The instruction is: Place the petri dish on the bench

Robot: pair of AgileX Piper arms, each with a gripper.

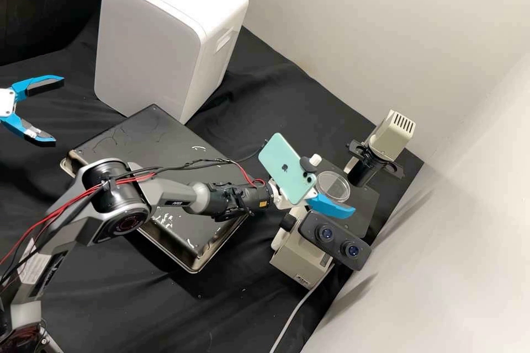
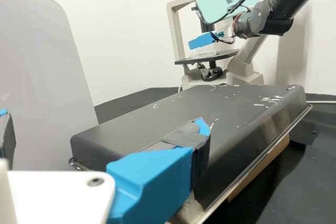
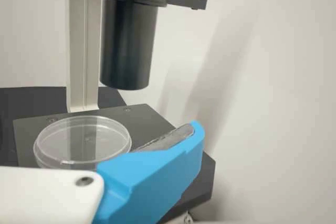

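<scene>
Petri dish point(image 1: 333, 185): on microscope stage point(image 1: 367, 201), bench point(image 1: 265, 94) 3 o'clock. R gripper point(image 1: 324, 198): spread, finger point(image 3: 157, 166) beside dish, 5 o'clock. L gripper point(image 1: 55, 110): spread, 9 o'clock. Risk: off-centre pinch, slick rim pops out, falls.

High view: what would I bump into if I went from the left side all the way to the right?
left gripper → white box → mint green phone → petri dish → microscope lamp housing

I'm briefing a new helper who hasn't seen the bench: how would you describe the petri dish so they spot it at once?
Find the beige microscope against the white wall. On its flat black stage, under the dark lens barrel, sits the petri dish: the one clear, round, shallow thing there.
</scene>
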